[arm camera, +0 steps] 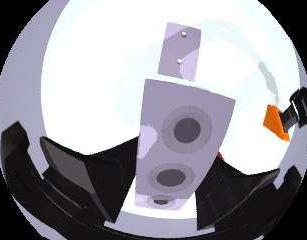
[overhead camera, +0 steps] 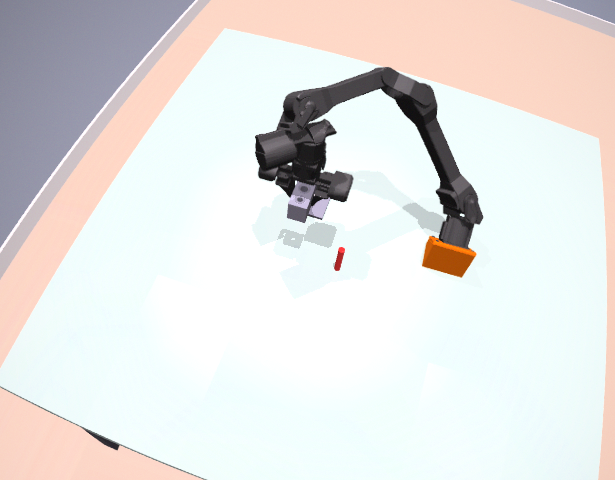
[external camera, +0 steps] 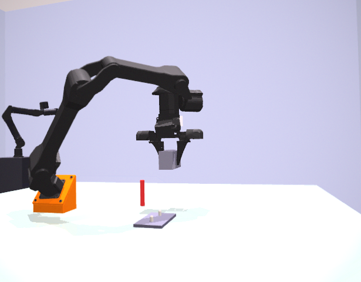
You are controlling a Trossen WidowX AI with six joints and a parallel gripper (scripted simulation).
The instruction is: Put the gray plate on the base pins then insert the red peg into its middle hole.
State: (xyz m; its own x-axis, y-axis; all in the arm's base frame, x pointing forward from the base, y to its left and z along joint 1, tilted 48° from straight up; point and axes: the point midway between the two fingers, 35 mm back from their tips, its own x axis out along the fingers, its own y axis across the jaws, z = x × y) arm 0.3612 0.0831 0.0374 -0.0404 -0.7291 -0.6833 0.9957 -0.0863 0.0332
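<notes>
My gripper [overhead camera: 303, 193] [external camera: 169, 157] [arm camera: 169, 143] is shut on the thick gray plate [overhead camera: 297, 211] [external camera: 166, 160] [arm camera: 154, 107], which hangs level in the air, clear of the table. Three round holes show in its top in the wrist view. The flat gray base [overhead camera: 319, 208] [external camera: 169, 217] [arm camera: 167, 57] lies on the table, its two pale pins bare; in the wrist view it shows beyond the plate's far end. In the top view the gripper and plate hide part of it. The red peg [overhead camera: 339, 259] [external camera: 142, 192] stands upright on the table, apart from the plate and base.
The arm's orange mount [overhead camera: 448, 259] [external camera: 69, 194] [arm camera: 275, 121] stands on the table, to the right in the top view and to the left in the exterior view. A second dark arm [external camera: 13, 126] stands on a dark block at the left of the exterior view.
</notes>
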